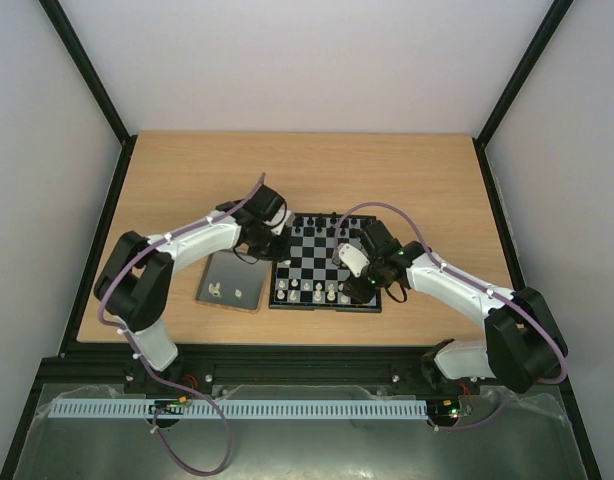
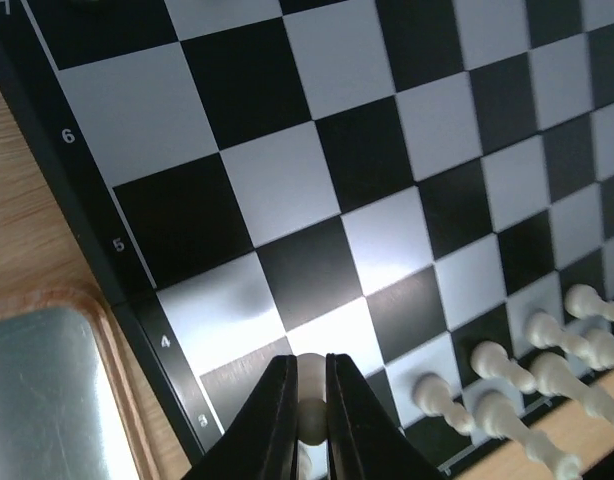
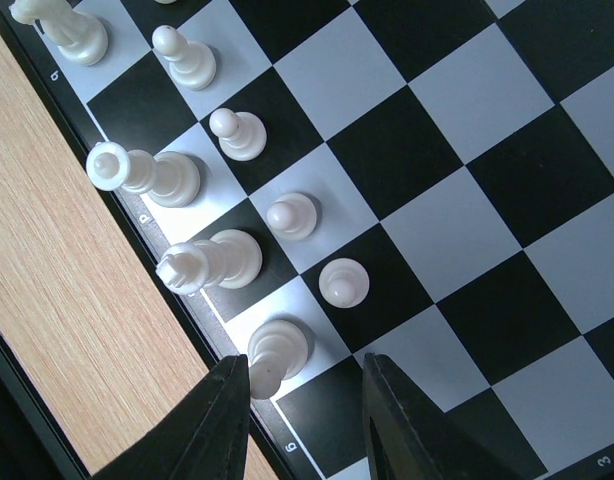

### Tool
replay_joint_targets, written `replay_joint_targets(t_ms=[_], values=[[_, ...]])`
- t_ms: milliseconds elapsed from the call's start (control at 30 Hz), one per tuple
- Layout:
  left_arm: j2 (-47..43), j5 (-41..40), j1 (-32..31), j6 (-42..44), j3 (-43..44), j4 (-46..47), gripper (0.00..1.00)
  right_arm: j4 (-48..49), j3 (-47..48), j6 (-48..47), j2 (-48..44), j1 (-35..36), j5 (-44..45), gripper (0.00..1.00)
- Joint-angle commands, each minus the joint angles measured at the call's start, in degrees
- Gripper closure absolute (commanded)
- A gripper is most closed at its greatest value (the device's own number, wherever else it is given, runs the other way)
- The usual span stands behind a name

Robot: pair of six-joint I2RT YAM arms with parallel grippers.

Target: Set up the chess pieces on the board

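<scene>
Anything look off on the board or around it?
Nothing toppled, spilled or damaged that I can see. White pieces on the board stand upright in their squares. Two loose white pieces sit in the grey tray left of it, simply not placed yet.

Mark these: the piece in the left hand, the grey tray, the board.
white piece (image 2: 309,372), left wrist view, on its rounded top
grey tray (image 1: 232,270), top view, bare floor
board (image 1: 317,257), top view, bare centre square
</scene>
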Motion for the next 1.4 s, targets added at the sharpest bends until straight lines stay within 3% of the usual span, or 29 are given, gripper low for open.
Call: replay_joint_targets(t_ms=[0, 133, 267, 633, 933, 1133, 1367], values=[[4.1, -4.8, -1.8, -0.9, 2.9, -2.7, 0.97, -0.5, -0.9, 0.0, 0.0, -0.3, 0.5, 0.67], [6.4, -5.4, -3.1, -0.7, 4.4, -3.3, 0.92, -0.5, -1.0, 0.0, -0.1, -0.5, 0.5, 0.66], [6.0, -6.2, -3.4, -0.2, 5.2, -4.0, 0.81, -0.4, -1.0, 0.0, 0.1, -0.5, 0.5, 0.66], [-5.7, -11.0, 0.6, 2.8, 2.2, -5.2, 0.72, -2.3, 1.3, -1.5, 0.2, -0.5, -1.0, 0.66], [-18.4, -13.2, 8.2, 4.9, -7.9, -1.1, 0.7, -7.9, 12.8, -4.1, 7.4, 0.1, -4.8, 0.64], [-26.4, -25.6, 10.7, 4.4, -15.7, 3.2, 0.63, -10.4, 23.7, -3.5, 15.8, 2.3, -2.2, 0.63], [-32.7, -28.7, 12.9, 3.4, -17.9, 5.9, 0.61, -11.4, 33.5, -1.8, 26.3, 6.1, -0.7, 0.63]])
